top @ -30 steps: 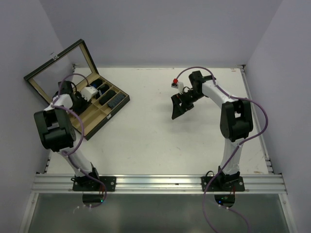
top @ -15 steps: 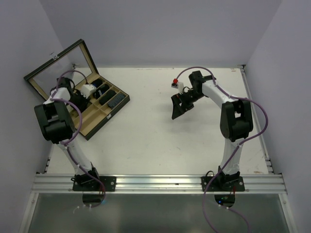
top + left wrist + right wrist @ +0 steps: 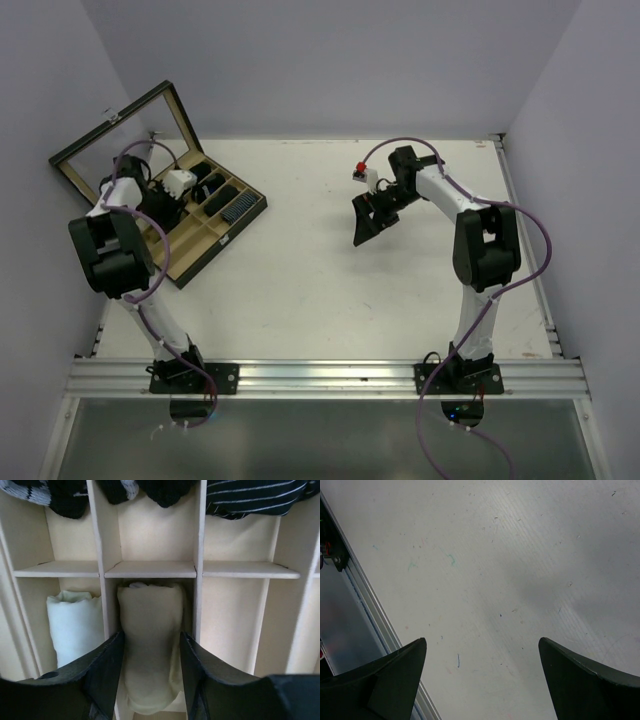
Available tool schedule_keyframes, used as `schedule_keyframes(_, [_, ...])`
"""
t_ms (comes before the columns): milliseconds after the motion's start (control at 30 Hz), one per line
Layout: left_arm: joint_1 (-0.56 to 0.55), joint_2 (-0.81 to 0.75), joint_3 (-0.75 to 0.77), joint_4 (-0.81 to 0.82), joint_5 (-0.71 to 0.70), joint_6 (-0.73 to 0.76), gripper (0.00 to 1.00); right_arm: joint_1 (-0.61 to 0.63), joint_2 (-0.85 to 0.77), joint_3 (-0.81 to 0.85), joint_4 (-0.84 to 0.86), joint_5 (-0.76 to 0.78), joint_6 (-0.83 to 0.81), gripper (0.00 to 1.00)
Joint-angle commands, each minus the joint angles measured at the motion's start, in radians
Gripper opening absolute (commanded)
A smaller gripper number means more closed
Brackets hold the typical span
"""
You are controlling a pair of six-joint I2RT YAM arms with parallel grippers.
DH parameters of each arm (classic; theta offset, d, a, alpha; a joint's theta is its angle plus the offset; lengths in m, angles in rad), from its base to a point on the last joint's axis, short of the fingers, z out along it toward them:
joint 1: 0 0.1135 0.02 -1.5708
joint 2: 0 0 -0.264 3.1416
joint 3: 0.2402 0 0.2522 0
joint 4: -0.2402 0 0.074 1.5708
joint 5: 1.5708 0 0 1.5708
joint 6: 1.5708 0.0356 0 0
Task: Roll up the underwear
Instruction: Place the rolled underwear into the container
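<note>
Two rolls of underwear filed in the box [image 3: 150, 569], pale roll [image 3: 75, 627] beside cream roll [image 3: 150, 610], parted left gripper [image 3: 151, 636] astride the latter, right gripper [image 3: 481, 641] spread wide over the table [image 3: 520, 555]; likely nearly finished

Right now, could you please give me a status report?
Left gripper open, straddling cream rolled underwear in wooden divided box. Right gripper open, empty. Nothing obstructing.
</note>
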Motion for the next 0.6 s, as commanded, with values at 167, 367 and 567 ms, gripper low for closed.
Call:
schedule_keyframes(167, [0.008, -0.057, 0.099, -0.032, 0.027, 0.013, 0.57, -0.005, -0.026, 0.011, -0.001, -0.013, -0.003, 0.99])
schedule_keyframes(367, [0.008, -0.125, 0.142, -0.026, 0.060, -0.001, 0.60, -0.005, -0.037, 0.011, -0.003, 0.000, -0.008, 0.99])
schedule_keyframes(567, [0.003, -0.200, 0.303, -0.053, 0.174, -0.067, 0.94, -0.005, -0.069, 0.023, -0.004, 0.039, -0.033, 0.99])
